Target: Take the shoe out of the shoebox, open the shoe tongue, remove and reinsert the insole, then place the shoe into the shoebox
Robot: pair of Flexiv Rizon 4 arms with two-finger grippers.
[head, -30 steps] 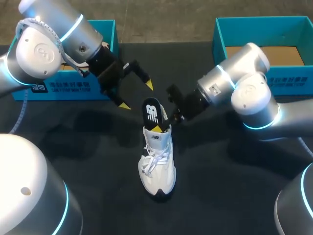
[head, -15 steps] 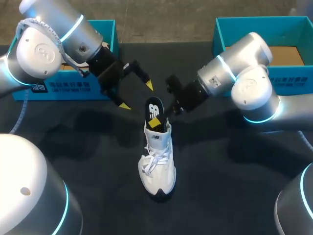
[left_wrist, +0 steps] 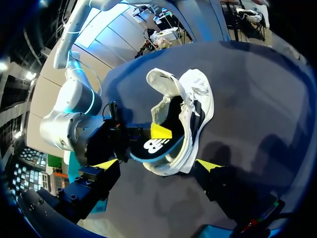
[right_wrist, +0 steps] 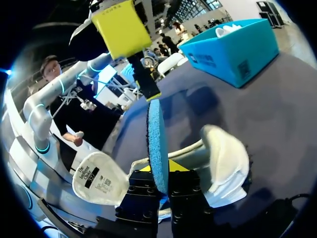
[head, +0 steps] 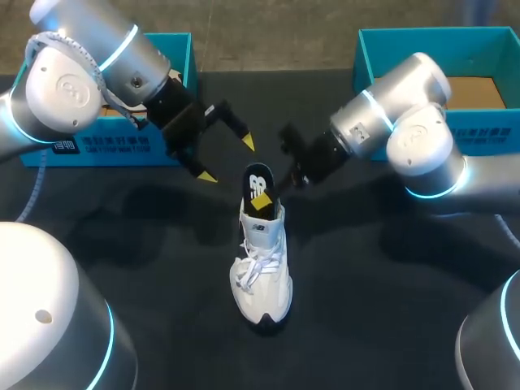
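The right gripper (right_wrist: 161, 171) has its jaws closed narrowly on the insole (head: 260, 187), which stands in the heel of the white sneaker (head: 262, 272) at the middle of the counter (head: 390, 325). The left gripper (head: 228, 159) hangs near it, with jaws wide open and holding nothing. Compared with one second ago, the right wrist has moved toward the far edge.

right claw (head: 264, 201) has swung back, tipping the insole (head: 260, 182) slightly rightward.

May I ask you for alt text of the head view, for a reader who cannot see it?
The right gripper pinches a dark insole standing out of a white shoe on a black table. The left gripper hovers open nearby; two blue shoeboxes sit at the far corners.
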